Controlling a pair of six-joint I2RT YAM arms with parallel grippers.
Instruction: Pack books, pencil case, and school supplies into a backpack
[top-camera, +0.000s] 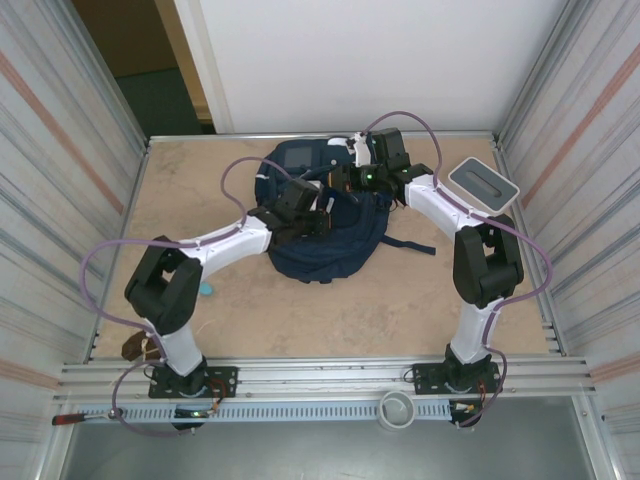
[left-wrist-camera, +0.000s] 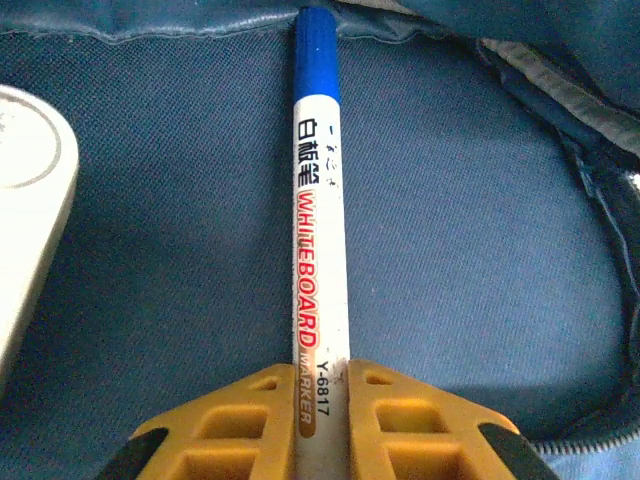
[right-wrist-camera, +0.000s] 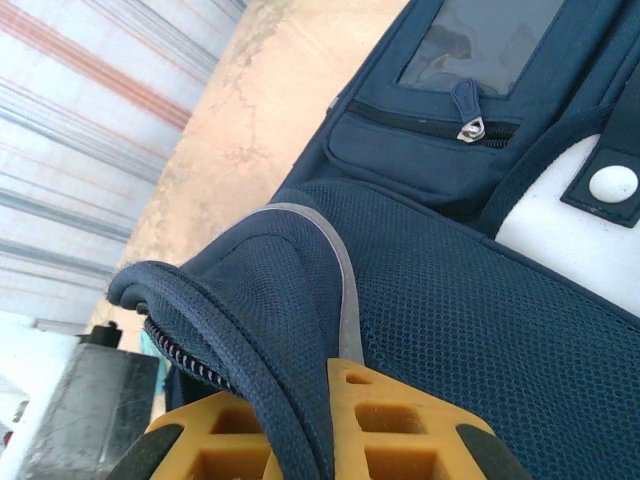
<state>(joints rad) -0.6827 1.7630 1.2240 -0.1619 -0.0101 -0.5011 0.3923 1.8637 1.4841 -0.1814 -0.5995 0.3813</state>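
left gripper (left-wrist-camera: 325, 385) is closed down on the pen (left-wrist-camera: 320, 220), one yellow finger (left-wrist-camera: 230, 425) tight on each side of the white barrel's back end. the pen runs straight out ahead of the fingers, blue cap at the far tip, "whiteboard marker" print facing up. beneath & all round it is navy backpack (left-wrist-camera: 180, 260) fabric; whether the barrel touches the cloth, can't tell. the cap tip reaches a rolled seam ahead. off to the gripper's left sits a pale rounded thing (left-wrist-camera: 25, 190) (too cropped to name).

right gripper (right-wrist-camera: 320, 405) is closed too, w/ a fold of the bag's zippered rim (right-wrist-camera: 240, 340) pinched btwn its yellow fingers. ahead & to its right lie mesh fabric, a zip pull (right-wrist-camera: 468, 128) on a front pocket and a white patch w/ a snap button (right-wrist-camera: 613, 183). bare table (right-wrist-camera: 260, 110) lies ahead-left.

from above, both grippers sit close together over the bag, mid-table. a white box w/ grey top (top-camera: 483, 184) rests outboard of the right arm.
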